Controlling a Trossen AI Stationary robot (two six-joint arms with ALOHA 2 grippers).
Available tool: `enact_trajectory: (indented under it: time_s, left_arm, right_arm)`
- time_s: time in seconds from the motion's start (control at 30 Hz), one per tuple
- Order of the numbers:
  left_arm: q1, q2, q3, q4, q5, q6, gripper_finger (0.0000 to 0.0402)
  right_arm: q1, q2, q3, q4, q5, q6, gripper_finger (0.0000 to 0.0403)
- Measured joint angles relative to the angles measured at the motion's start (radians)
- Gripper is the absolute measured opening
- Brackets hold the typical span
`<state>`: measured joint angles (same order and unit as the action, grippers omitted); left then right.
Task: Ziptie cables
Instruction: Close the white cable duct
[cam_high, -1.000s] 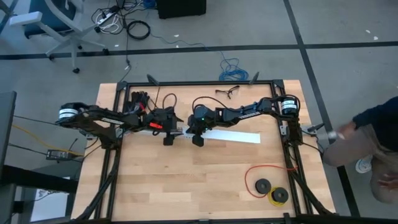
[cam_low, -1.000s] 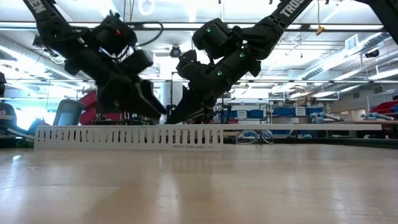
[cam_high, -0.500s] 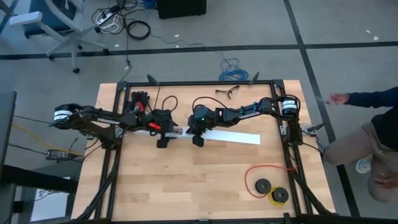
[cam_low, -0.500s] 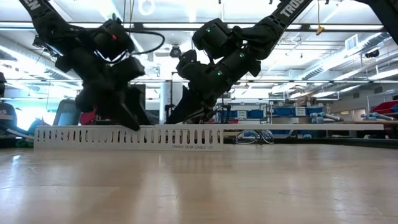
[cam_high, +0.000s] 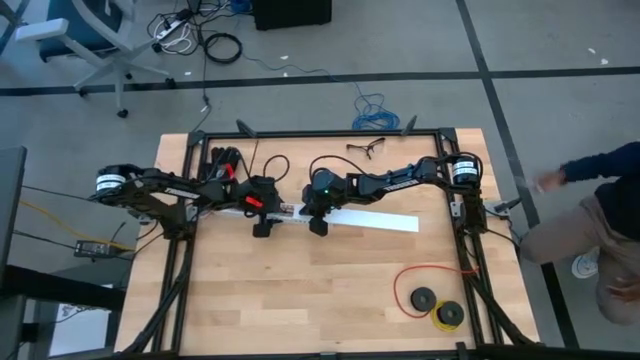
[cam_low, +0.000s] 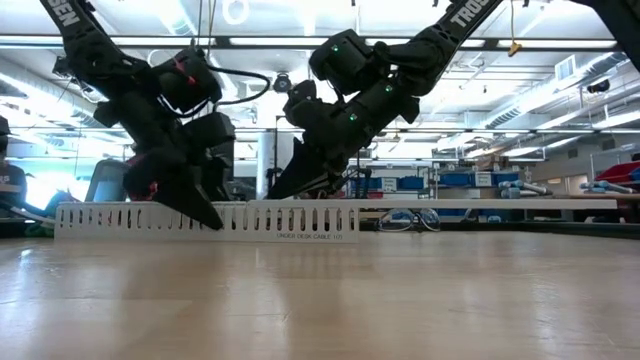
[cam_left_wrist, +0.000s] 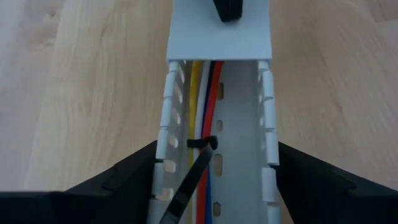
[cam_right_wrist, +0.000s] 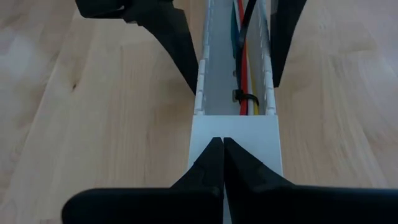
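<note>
Cables (cam_left_wrist: 200, 106) lie inside a long white slotted channel (cam_high: 350, 218) that rests on the wooden table (cam_high: 330, 290), and in the left wrist view they show as thin wires of yellow, white, black, red and blue running side by side along the floor of the channel. A thin black ziptie (cam_left_wrist: 203, 144) is looped around the wires, and its loose tail goes out diagonally over them. In the right wrist view the same ziptie (cam_right_wrist: 244, 98) sits on the red and yellow wires just beyond the covered part of the channel. The left gripper (cam_high: 262, 227) is at the open, slotted part of the channel, and its two dark fingers (cam_left_wrist: 121, 180) stand wide apart, one on each outer side of the channel walls, so the channel is between them; whether they touch the walls I cannot tell. The right gripper (cam_high: 318, 225) is just beside it along the channel, with its fingers (cam_right_wrist: 208, 163) pressed together, tip against tip, over the smooth white cover (cam_right_wrist: 235, 140) of the channel, holding nothing that I can see. In the low view both grippers come down to the channel from above, near each other. A red wire loop (cam_high: 425, 275) with black spools (cam_high: 436, 305) lies well apart, near the table corner on the right arm's side. At the right edge of the high view a person (cam_high: 590, 215) sits beside the table.
</note>
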<state>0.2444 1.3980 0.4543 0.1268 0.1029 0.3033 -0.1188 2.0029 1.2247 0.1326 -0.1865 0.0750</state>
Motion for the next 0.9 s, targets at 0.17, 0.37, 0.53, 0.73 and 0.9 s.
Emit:
enact_trajectory:
  time_s: [0.17, 0.37, 0.53, 0.73, 0.9]
  left_arm:
    - [0.005, 0.018, 0.000, 0.025, 0.014, 0.000, 0.0259]
    - [0.004, 0.031, 0.001, 0.055, 0.024, 0.000, 0.0225]
    - [0.004, 0.033, -0.001, 0.080, 0.025, 0.000, 0.0220]
    - [0.004, 0.035, -0.002, 0.116, 0.041, -0.002, 0.0219]
    - [0.004, 0.035, -0.002, 0.136, 0.044, -0.004, 0.0218]
  right_arm:
    - [0.000, 0.000, 0.000, -0.001, 0.000, 0.000, 0.0000]
    - [-0.001, 0.000, 0.000, -0.001, 0.003, 0.000, 0.0000]
    - [-0.001, 0.005, 0.000, 0.001, 0.000, -0.001, 0.0000]
    - [-0.006, 0.008, -0.002, 0.039, -0.001, -0.016, 0.0000]
    - [-0.007, 0.008, -0.002, 0.051, -0.001, -0.016, 0.0000]
